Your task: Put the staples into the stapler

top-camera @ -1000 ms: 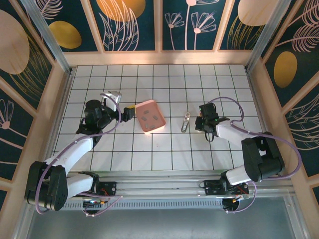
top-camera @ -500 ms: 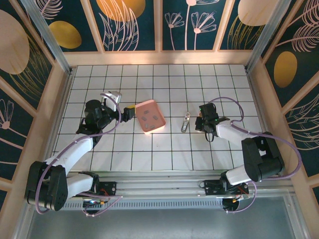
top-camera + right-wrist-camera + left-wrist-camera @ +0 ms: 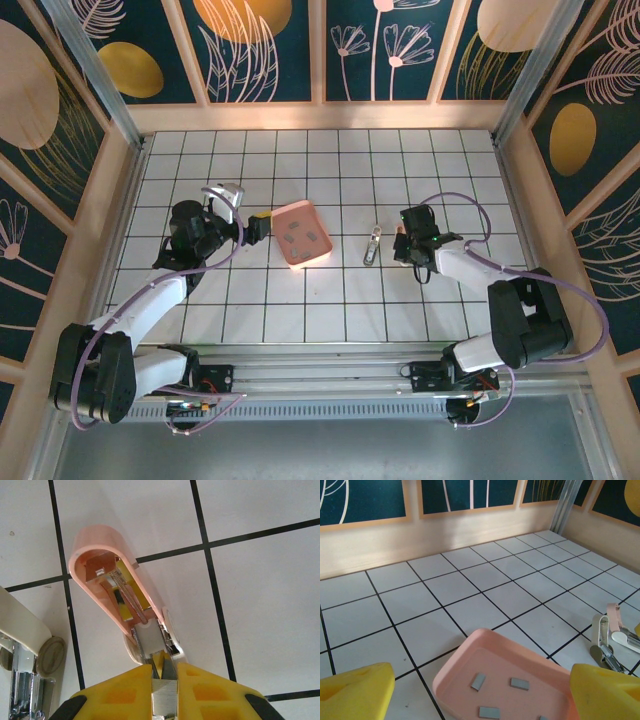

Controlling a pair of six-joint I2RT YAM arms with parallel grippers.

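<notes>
While four staples (image 3: 520,683) lie in one tray (image 3: 470,642), left gripper (image 3: 480,692) gapes, right gripper (image 3: 164,672) clamps one strip of staples

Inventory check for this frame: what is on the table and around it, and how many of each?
tray: one, pink, left of centre on the table.
staples: at least four, dark grey, loose in the tray.
staplers: two, one whitish and metal, one pink and swung open, right of the tray.
table: one, white tiles with black lines.
walls: dark teal floral panels in wooden frames, around the table.
left gripper: yellow fingers, open, at the tray's left side, holding nothing.
right gripper: yellow fingers, shut on a strip of staples at the open stapler.
</notes>
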